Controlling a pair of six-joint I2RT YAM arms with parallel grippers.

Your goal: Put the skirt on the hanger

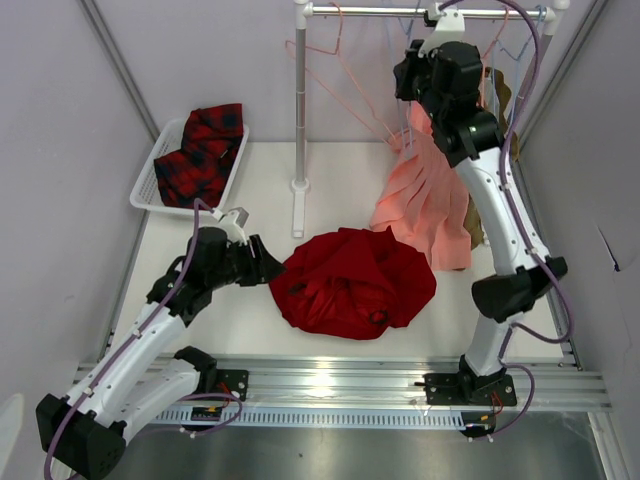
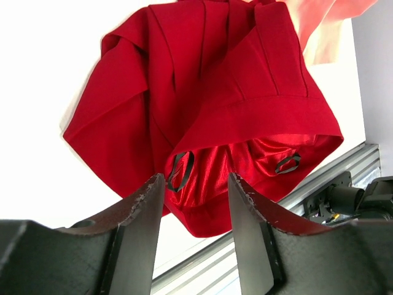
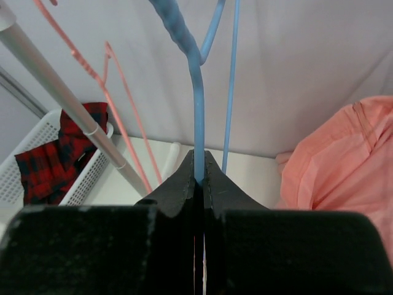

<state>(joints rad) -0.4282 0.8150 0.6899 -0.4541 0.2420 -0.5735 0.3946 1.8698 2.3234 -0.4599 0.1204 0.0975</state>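
Note:
The deep-red skirt [image 1: 355, 285] lies crumpled on the white table in the middle front; its shiny lining and waistband opening [image 2: 245, 160] face my left wrist camera. My left gripper [image 1: 275, 268] sits at the skirt's left edge, its jaws [image 2: 195, 178] open with only the skirt's hem showing between them, not pinched. My right gripper [image 1: 415, 75] is raised by the clothes rail at the back right. Its jaws [image 3: 199, 157] are shut on the light-blue wire of the hanger [image 3: 198, 104], just below the twisted neck. The hanger's hook is cut off at the top of that view.
A white basket [image 1: 145, 185] at the back left holds a red-and-black plaid garment [image 1: 205, 150]. A salmon-pink pleated skirt [image 1: 425, 200] hangs under the rail [image 1: 370, 10], right behind the red skirt. Pink wire hangers [image 1: 340, 80] hang beside the rack's upright pole [image 1: 300, 110].

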